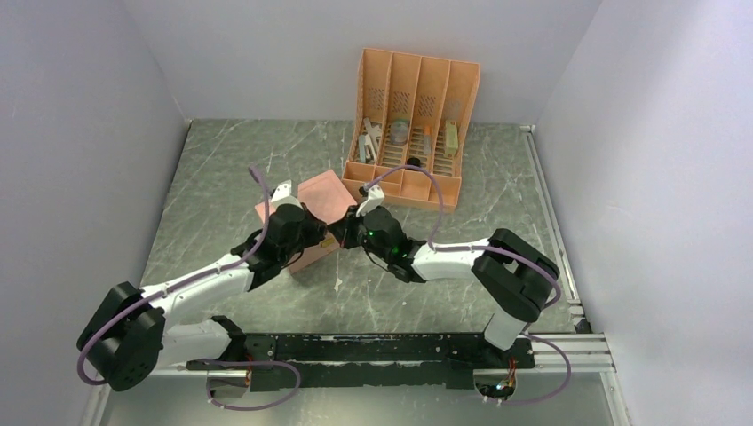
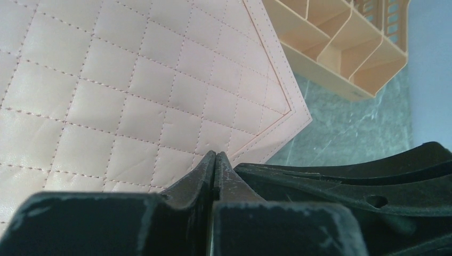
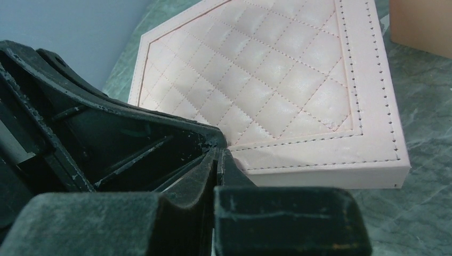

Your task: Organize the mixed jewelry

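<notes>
Grey marbled table [image 1: 222, 177], pale walls on three sides. My left hand [image 2: 215, 160] and my right hand [image 3: 218, 157], both pressed shut and gripping nothing, meet at the middle of the near right side of the closed pink quilted box [image 1: 321, 197]. The orange organizer [image 1: 417, 98] stands beyond it. The mixed jewelry shows in no view, perhaps hidden inside the box. Sorting appears not yet begun, and opening the lid is probably the first step.

A pink quilted box [image 1: 321, 202] sits mid-table [image 1: 222, 169]. The orange slotted organizer [image 1: 417, 71] stands near it at two o'clock, holding grey oddments [image 1: 400, 133].
</notes>
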